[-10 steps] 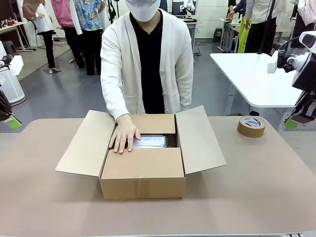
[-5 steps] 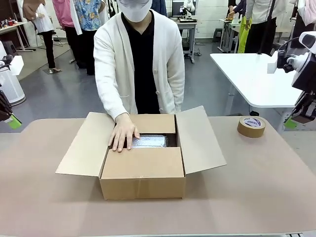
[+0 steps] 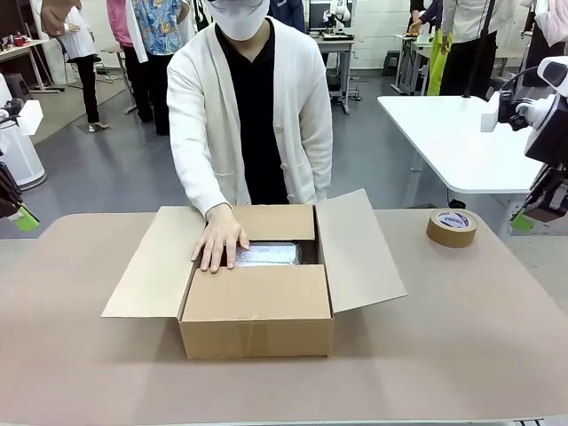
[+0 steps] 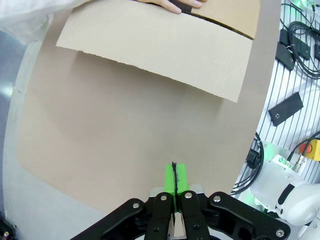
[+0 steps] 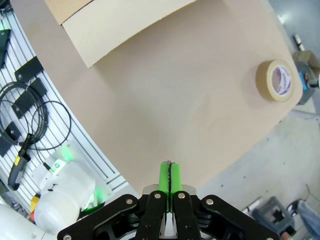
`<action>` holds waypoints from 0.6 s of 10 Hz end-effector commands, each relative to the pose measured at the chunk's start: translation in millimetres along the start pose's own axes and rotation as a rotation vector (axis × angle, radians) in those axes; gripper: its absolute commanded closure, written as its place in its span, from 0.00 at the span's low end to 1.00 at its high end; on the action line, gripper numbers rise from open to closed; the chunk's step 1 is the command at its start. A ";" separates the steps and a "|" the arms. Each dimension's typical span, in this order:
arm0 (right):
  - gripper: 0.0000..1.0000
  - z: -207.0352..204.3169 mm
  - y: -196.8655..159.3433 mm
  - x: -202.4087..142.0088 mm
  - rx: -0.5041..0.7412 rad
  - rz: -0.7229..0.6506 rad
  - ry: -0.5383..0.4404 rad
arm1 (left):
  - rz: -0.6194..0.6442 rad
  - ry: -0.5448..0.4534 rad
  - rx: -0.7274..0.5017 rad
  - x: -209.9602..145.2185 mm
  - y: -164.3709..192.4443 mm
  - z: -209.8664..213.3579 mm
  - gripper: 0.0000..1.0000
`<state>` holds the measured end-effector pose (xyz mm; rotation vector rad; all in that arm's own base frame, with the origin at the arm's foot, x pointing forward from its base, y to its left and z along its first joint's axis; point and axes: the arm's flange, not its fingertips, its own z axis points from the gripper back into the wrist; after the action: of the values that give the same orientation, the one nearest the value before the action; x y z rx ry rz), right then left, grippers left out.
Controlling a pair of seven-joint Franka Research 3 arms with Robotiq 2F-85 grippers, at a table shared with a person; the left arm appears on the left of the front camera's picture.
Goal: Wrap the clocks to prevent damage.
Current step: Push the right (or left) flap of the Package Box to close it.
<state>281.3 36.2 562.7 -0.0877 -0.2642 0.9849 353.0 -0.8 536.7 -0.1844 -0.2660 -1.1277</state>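
The clocks [image 3: 268, 255] lie as one whitish bubble-wrap bundle inside the open brown cardboard box [image 3: 257, 306] at mid-table; no clock face shows. A person's hand [image 3: 219, 241] rests flat on the bundle's left end and the box's inner edge. My left gripper [image 3: 22, 217] hangs at the far left edge of the table, away from the box, and the left wrist view shows it [image 4: 174, 177] shut with its green pads pressed together on nothing. My right gripper [image 3: 524, 222] waits at the far right, and it [image 5: 170, 176] is likewise shut and empty.
A brown tape roll [image 3: 452, 227] lies flat on the table right of the box, also as the tape roll [image 5: 276, 80] in the right wrist view. The box's side flaps [image 3: 359, 253] stand spread outward. The tan table [image 3: 461, 346] has bare room around the box.
The person has shifted a little to the left behind the box; the hand stays on the bundle. Both arms have not moved.
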 end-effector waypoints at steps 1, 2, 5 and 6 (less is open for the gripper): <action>0.99 0.3 -2.2 -1.1 0.006 -0.003 -0.010 | -0.010 -0.011 0.009 -1.2 1.7 -0.1 1.00; 0.99 0.3 -2.2 -1.1 0.006 -0.003 -0.010 | -0.010 -0.011 0.009 -1.2 1.7 -0.1 1.00; 0.99 0.3 -2.2 -1.1 0.006 -0.003 -0.010 | -0.010 -0.011 0.009 -1.2 1.7 -0.1 1.00; 0.99 0.3 -2.2 -1.1 0.006 -0.003 -0.010 | -0.010 -0.011 0.009 -1.2 1.7 -0.1 1.00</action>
<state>281.3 36.2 562.7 -0.0877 -0.2642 0.9849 353.0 -0.8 536.7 -0.1844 -0.2660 -1.1277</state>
